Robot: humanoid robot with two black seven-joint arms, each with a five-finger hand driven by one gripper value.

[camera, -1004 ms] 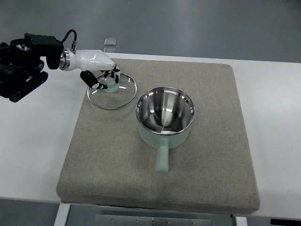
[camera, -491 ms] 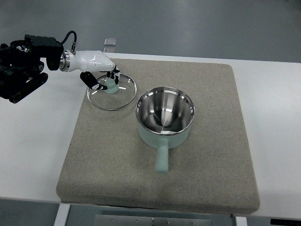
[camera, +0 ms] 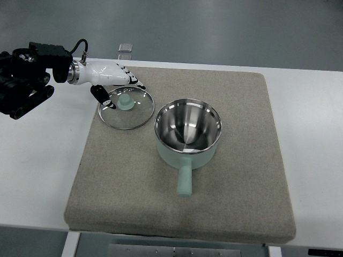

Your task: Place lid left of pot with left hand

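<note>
Top view: we look down on a white table (camera: 316, 134) carrying a square grey mat (camera: 236, 203) that fills most of its middle; on the mat, a little right of centre, stands the pot (camera: 188, 133), pale green outside and bright steel inside, uncovered, its stubby green handle (camera: 184, 182) pointing toward the near edge; to the pot's left and slightly further back lies the lid (camera: 126, 108), a glass disc with a metal rim and a pale green knob (camera: 126, 101), flat on the mat, its rim just beside the pot's rim though we cannot tell whether the two touch; from the picture's left edge comes the left arm (camera: 27, 75), black at the joint and white toward the wrist; the left hand (camera: 115, 80) sits over the lid's far-left edge, its fingers (camera: 134, 81) stretched out and spread, gripping nothing, clear of the knob; a small clear item (camera: 125, 48) rests at the table's far edge, too small for us to identify.
</note>
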